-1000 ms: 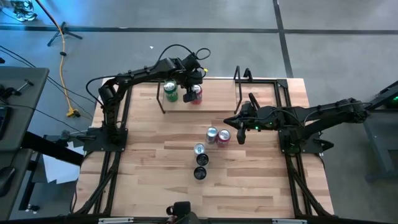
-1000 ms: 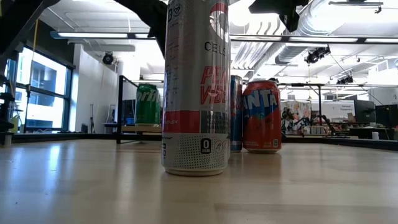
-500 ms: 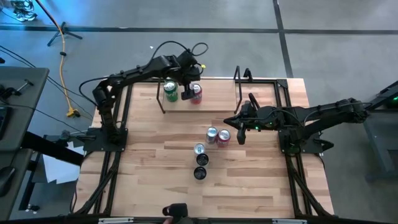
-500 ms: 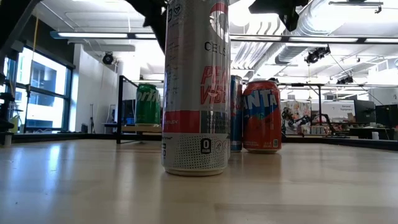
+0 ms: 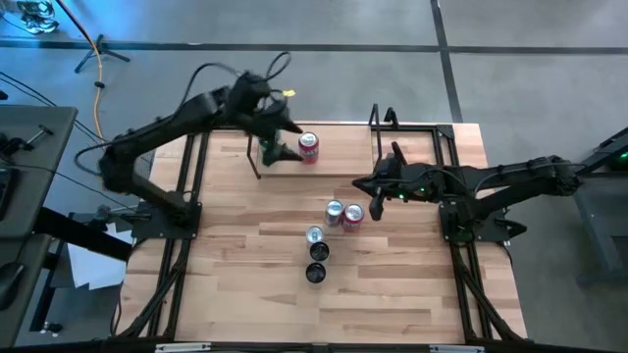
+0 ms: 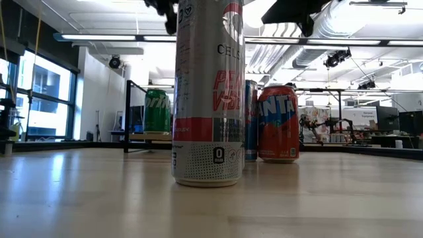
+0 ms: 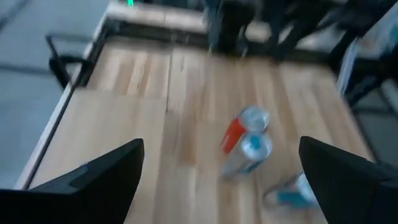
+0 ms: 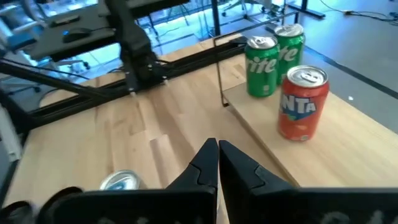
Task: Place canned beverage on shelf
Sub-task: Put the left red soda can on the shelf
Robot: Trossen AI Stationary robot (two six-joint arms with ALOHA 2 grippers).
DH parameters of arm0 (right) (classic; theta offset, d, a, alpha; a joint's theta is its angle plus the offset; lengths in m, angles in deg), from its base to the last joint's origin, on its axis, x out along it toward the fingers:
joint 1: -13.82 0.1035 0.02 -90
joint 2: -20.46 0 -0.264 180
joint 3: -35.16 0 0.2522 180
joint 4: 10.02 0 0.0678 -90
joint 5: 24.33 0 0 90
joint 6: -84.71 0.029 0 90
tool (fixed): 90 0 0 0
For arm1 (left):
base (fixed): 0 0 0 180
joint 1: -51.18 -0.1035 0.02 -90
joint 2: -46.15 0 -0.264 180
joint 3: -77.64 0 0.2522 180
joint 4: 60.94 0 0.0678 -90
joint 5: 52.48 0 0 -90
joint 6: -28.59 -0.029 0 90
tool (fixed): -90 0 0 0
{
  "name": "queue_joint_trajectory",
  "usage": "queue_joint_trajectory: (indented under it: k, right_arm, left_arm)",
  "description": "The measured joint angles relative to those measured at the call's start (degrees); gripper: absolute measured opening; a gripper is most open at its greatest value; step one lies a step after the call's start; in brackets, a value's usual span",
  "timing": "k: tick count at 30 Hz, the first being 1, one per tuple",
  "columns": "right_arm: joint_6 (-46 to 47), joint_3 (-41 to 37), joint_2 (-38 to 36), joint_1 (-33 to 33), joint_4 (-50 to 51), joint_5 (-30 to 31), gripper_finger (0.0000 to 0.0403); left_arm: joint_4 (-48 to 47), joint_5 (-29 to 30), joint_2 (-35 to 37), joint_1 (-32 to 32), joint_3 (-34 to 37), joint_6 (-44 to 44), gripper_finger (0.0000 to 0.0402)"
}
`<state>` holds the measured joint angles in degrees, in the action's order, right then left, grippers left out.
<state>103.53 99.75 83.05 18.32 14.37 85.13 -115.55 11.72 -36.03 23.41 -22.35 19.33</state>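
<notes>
The shelf (image 5: 339, 162) is a pale board at the table's far side with black wire uprights. On it stand a red Fanta can (image 5: 309, 147), (image 8: 303, 102) and two green Sprite cans (image 8: 261, 65), each on its base. My left gripper (image 5: 283, 147) hangs open above the shelf's left part, over the green cans, with nothing between its fingers (image 7: 93, 180). My right gripper (image 5: 378, 198), (image 8: 217, 158) is shut and holds nothing, hovering off the shelf's right end.
Several more cans stand mid-table: two side by side (image 5: 343, 214) and a short row toward the near edge (image 5: 315, 253). In the low view a tall white can (image 6: 208, 92), a slim blue one (image 6: 251, 119) and a red Fanta can (image 6: 277, 122) stand upright.
My left gripper has risen from between the cans on the shelf and drawn back toward the table's left, tipping up closer to level. The red and green cans stay upright on the shelf. My right gripper has kept still.
</notes>
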Motion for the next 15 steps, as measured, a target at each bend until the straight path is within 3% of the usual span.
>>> queue_joint_trajectory:
  k: [8,11,15]
  right_arm:
    - [0.13,0.00,5.82,-2.06,-6.93,-3.72,0.0000]
    - [-0.01,0.00,8.08,-2.86,-11.10,-5.48,0.0000]
    - [0.01,0.00,10.51,-4.04,-15.53,-8.32,0.0000]
  left_arm:
    - [23.95,8.16,20.48,5.99,29.52,21.76,0.0384]
    - [29.08,8.47,26.37,8.26,37.52,29.11,0.0384]
    - [36.97,9.31,33.75,11.80,45.47,32.51,0.0384]
